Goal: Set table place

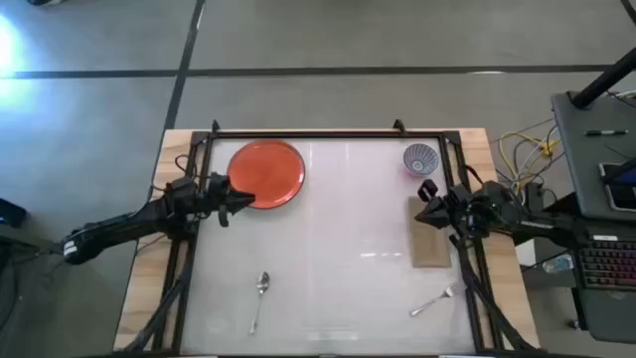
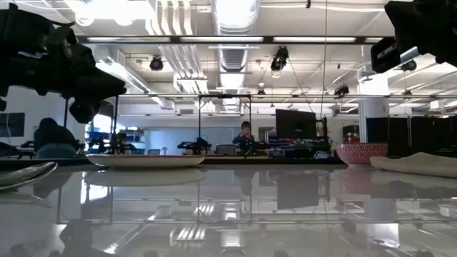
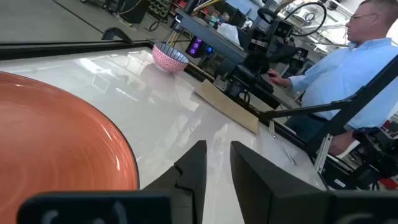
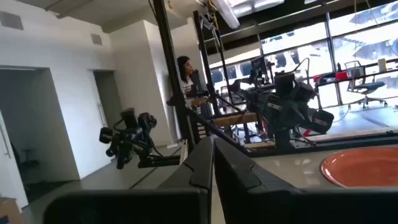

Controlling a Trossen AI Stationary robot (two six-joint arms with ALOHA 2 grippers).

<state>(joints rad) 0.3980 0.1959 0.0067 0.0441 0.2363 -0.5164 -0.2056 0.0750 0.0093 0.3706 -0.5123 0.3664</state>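
On the glossy white table (image 1: 338, 259) an orange plate (image 1: 266, 174) lies at the far left, a patterned bowl (image 1: 420, 158) stands at the far right, and a tan napkin (image 1: 429, 239) lies flat at the right. A spoon (image 1: 260, 296) lies near the front left and a fork (image 1: 435, 300) near the front right. My left gripper (image 1: 238, 202) hovers over the plate's near edge (image 3: 56, 137), its fingers a narrow gap apart and empty. My right gripper (image 1: 425, 199) hovers above the napkin's far end, shut and empty (image 4: 214, 155).
A black metal frame (image 1: 318, 134) runs around the table top. A grey desk with a keyboard (image 1: 606, 249) and cables stands past the table's right edge, and a person in a light blue shirt (image 3: 367, 62) sits there. The table's middle (image 1: 338, 199) is bare.
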